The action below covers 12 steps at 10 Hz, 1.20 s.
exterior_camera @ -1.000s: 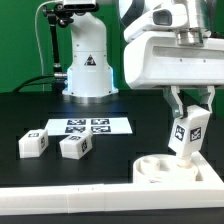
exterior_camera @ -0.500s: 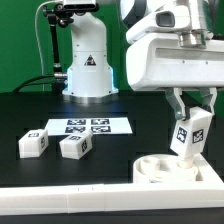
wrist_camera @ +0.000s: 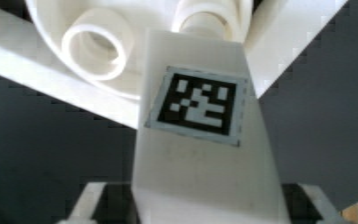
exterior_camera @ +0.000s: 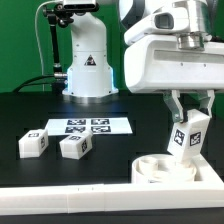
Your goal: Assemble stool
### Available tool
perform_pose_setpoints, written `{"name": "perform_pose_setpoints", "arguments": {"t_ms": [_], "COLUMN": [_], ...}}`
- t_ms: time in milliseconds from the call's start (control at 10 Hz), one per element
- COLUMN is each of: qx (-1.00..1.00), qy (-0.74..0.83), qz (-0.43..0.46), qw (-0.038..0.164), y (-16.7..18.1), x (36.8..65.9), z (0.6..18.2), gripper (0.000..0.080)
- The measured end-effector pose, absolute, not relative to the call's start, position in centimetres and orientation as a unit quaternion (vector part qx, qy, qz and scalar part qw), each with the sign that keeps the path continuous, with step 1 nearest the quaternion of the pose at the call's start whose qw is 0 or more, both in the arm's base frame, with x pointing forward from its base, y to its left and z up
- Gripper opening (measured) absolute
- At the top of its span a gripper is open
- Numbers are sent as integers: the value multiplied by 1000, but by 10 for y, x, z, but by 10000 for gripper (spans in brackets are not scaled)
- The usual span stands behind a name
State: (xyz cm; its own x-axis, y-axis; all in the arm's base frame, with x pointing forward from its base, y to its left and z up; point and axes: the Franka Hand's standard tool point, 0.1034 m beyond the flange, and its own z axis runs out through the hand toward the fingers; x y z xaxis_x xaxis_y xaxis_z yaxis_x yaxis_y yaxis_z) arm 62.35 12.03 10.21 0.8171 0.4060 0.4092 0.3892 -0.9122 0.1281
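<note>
Claw pinching a leg by its upper end, fingers clamped on both sides. The leg hangs near upright with a slight tilt, tag facing the camera, at 4 o'clock in the exterior view. Its lower end is right over the seat; can't tell if they touch. The seat lies flat on the table at 5 o'clock, tucked against the wall. Wrist view: leg fills the middle, tag clear, with the seat beyond it showing round sockets, one just off the leg's far end. Loose legs lie at 8 o'clock, near each other but apart. Marker board sits just behind them, near centre.
</note>
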Motion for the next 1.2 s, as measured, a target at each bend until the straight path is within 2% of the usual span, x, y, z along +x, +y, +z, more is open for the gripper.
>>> {"name": "perform_pose_setpoints", "arguments": {"t_ms": [800, 900, 1000, 1100, 1200], "qx": [951, 951, 951, 951, 951], "qy": [209, 209, 209, 209, 209], "qz": [228, 227, 227, 227, 227], "qw": [19, 19, 19, 19, 19], "y": [120, 120, 120, 120, 120], "x": [622, 622, 622, 622, 622], "z": [95, 95, 95, 95, 96], "gripper": [327, 379, 514, 514, 630]}}
